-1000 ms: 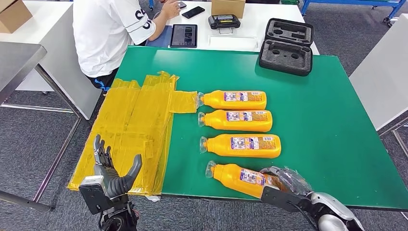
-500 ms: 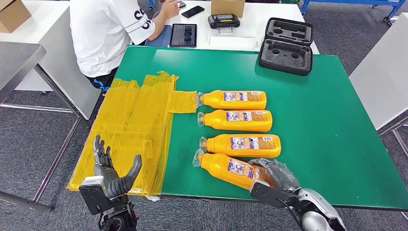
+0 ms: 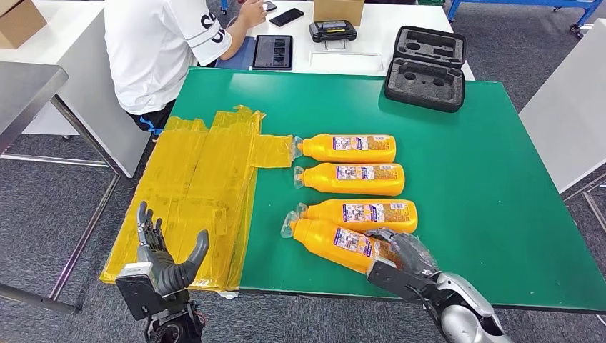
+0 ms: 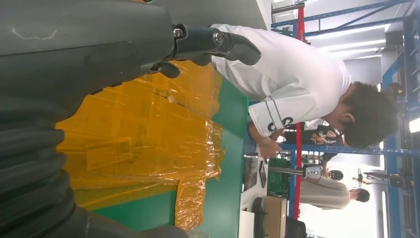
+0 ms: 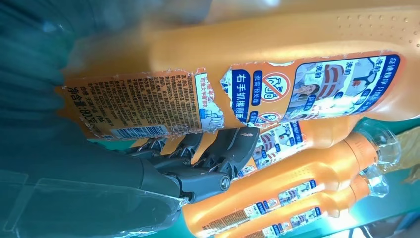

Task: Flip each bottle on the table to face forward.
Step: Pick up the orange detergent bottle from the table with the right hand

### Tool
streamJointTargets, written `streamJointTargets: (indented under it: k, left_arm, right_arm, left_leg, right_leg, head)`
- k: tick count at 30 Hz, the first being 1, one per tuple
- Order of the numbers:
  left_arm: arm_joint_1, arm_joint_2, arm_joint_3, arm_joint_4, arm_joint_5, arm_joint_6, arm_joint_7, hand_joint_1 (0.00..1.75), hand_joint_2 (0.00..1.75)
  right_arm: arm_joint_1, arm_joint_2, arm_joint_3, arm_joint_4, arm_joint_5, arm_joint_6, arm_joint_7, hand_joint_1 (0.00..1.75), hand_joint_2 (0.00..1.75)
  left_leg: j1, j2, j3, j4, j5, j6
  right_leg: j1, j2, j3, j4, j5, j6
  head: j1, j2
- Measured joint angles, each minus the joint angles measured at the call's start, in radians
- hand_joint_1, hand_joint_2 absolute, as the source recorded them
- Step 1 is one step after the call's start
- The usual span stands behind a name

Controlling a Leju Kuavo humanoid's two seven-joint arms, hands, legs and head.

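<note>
Several orange bottles lie in a row on the green table (image 3: 486, 186), caps to the left and labels up. My right hand (image 3: 401, 251) grips the base end of the nearest bottle (image 3: 327, 241), which is held slanted just off the table with its cap against the cap of the third bottle (image 3: 368, 214). In the right wrist view my dark fingers (image 5: 218, 158) curl around the held bottle (image 5: 277, 64), whose torn label faces the camera, and the other bottles (image 5: 297, 173) lie beyond it. The two far bottles (image 3: 350, 148) (image 3: 354, 179) lie parallel. My left hand (image 3: 163, 259) is raised off the table's front left corner, fingers spread and holding nothing.
Crumpled yellow plastic sheets (image 3: 204, 186) cover the table's left side. A black foam case (image 3: 426, 68) sits at the far edge. A person in a white shirt (image 3: 161, 50) sits at the far left by a white table with a tablet (image 3: 273, 53).
My right hand has carried the nearest bottle left and away from me, so its cap now meets the third bottle's cap. The left hand has stayed put.
</note>
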Motion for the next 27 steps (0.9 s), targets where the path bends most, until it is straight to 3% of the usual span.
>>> streamJointTargets:
  k: [3, 6, 9, 13, 18, 27]
  left_arm:
    - [0.006, 0.000, 0.005, -0.003, 0.074, -0.083, 0.000, 0.00, 1.75]
    - [0.014, 0.000, 0.014, -0.003, 0.193, -0.258, 0.006, 0.00, 1.75]
    - [0.016, 0.000, 0.024, -0.003, 0.260, -0.411, 0.035, 0.00, 1.75]
    - [0.012, 0.000, 0.035, -0.003, 0.306, -0.549, 0.079, 0.00, 1.75]
    - [0.003, 0.000, 0.044, 0.002, 0.336, -0.632, 0.109, 0.00, 1.75]
    - [-0.008, 0.000, 0.057, 0.024, 0.374, -0.692, 0.130, 0.00, 1.75]
  right_arm:
    - [-0.001, 0.013, -0.010, 0.001, -0.010, -0.033, -0.036, 1.75, 1.75]
    - [0.002, 0.041, -0.032, -0.002, -0.019, -0.077, -0.107, 1.75, 1.75]
    - [0.007, 0.091, -0.055, -0.014, -0.018, -0.115, -0.187, 1.75, 1.75]
    - [0.008, 0.173, -0.080, -0.031, -0.007, -0.148, -0.252, 1.75, 1.75]
    - [0.013, 0.254, -0.116, -0.043, -0.012, -0.156, -0.295, 1.75, 1.75]
    - [0.022, 0.327, -0.153, -0.044, -0.002, -0.153, -0.319, 1.75, 1.75]
  left_leg:
    - [0.000, 0.000, 0.000, 0.000, 0.000, 0.000]
    - [0.000, 0.000, 0.000, 0.000, 0.000, 0.000]
    - [0.000, 0.000, 0.000, 0.000, 0.000, 0.000]
    - [0.000, 0.000, 0.000, 0.000, 0.000, 0.000]
    - [0.001, 0.000, 0.000, 0.000, 0.000, 0.000]
    - [0.000, 0.000, 0.000, 0.000, 0.000, 0.000]
  right_leg:
    - [0.000, 0.000, 0.000, 0.000, 0.000, 0.000]
    - [0.000, 0.000, 0.000, 0.000, 0.000, 0.000]
    - [0.000, 0.000, -0.001, 0.000, 0.000, 0.000]
    - [0.000, 0.000, -0.001, 0.000, 0.000, 0.000]
    - [0.000, 0.000, -0.001, 0.000, 0.000, 0.000]
    - [0.000, 0.000, -0.001, 0.000, 0.000, 0.000]
  head:
    - [0.000, 0.000]
    - [0.000, 0.000]
    - [0.000, 0.000]
    - [0.000, 0.000]
    - [0.000, 0.000]
    - [0.000, 0.000]
